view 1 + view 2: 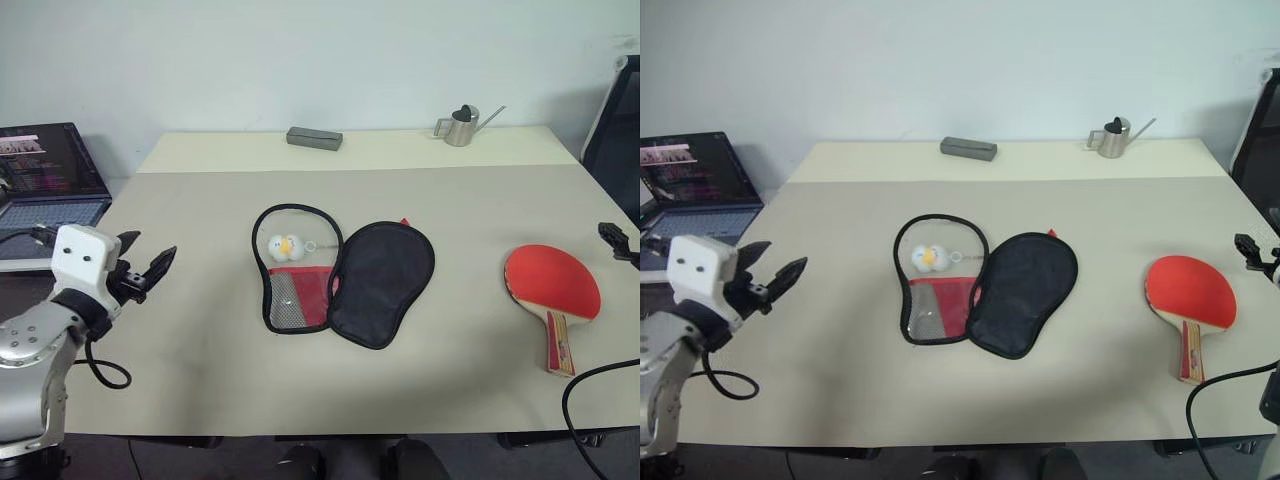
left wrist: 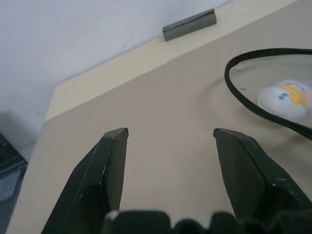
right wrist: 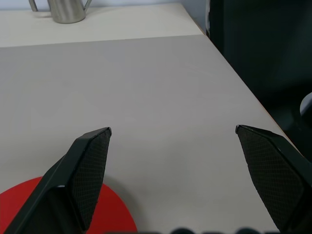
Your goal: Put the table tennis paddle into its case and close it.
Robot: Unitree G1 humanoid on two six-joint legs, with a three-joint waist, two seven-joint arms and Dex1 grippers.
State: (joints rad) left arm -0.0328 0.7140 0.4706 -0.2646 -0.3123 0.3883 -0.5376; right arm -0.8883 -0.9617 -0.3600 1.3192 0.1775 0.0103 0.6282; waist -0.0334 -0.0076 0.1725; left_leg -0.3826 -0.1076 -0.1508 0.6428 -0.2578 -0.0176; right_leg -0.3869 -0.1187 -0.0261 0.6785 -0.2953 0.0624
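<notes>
A: Start nearest the robot, with the case as the marker.

B: The left gripper [image 1: 150,262], two black fingers on a white wrist block, hangs over the near left edge of the beige table [image 1: 200,370], well to the left of the case, its fingers spread and empty. The right gripper [image 3: 173,130] sits to the right of the case, beyond the paddle, fingers spread wide with nothing between them.

A: And the task's things?

B: The paddle-shaped fabric case [image 1: 345,275], red inside with black trim and a black back, lies unzipped and splayed flat mid-table. A small white-and-yellow plush charm [image 1: 285,245] rests within its left half. The table tennis paddle [image 1: 552,285], round red rubber face with a striped wooden handle, lies flat well to the right of the case, handle toward the robot.

A: Farther back?

B: Behind the case, a grey rectangular block [image 1: 314,138]; back right, a small metal watering can [image 1: 460,126]. Far left of the case, an open laptop [image 1: 45,175].
</notes>
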